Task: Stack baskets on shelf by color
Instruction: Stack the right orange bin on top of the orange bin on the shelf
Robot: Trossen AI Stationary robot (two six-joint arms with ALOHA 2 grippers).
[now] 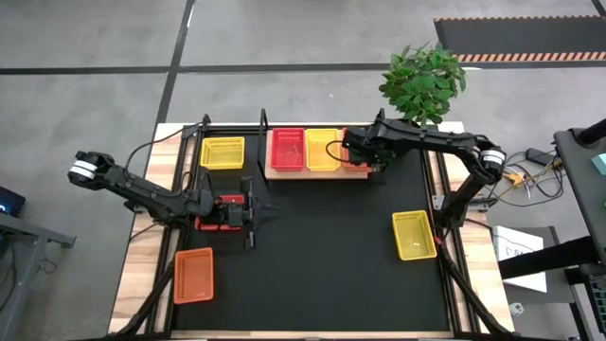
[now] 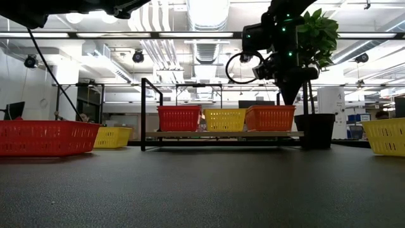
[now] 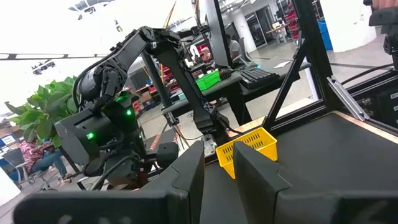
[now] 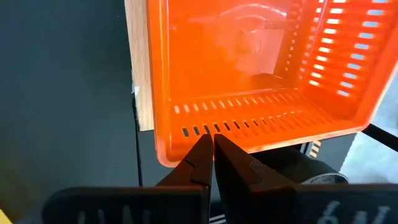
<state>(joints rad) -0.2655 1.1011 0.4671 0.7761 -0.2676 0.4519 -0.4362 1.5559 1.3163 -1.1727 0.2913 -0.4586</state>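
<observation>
The shelf (image 1: 284,175) stands at the table's far side. It bears a red basket (image 1: 288,150), a yellow basket (image 1: 323,149) and an orange basket (image 2: 270,118) in a row, each resting on its bottom. My right gripper (image 4: 213,142) is shut and points steeply down over the orange basket's wall at the shelf's right end. My left gripper (image 1: 268,210) is held level in the air at mid-left, open with nothing between its fingers. Below that arm a second red basket (image 1: 216,212) lies on the mat. My right gripper's shut fingertips (image 4: 205,146) stand at the rim of the orange basket's slotted wall (image 4: 249,115), coming from above. I cannot tell whether they touch it. The basket sits level on the shelf.
Loose baskets lie on the black mat: yellow at the far left (image 1: 222,152), orange at the near left (image 1: 193,275), yellow at the right (image 1: 414,234). A potted plant (image 1: 422,80) stands behind the shelf's right end. The mat's middle and near part are free.
</observation>
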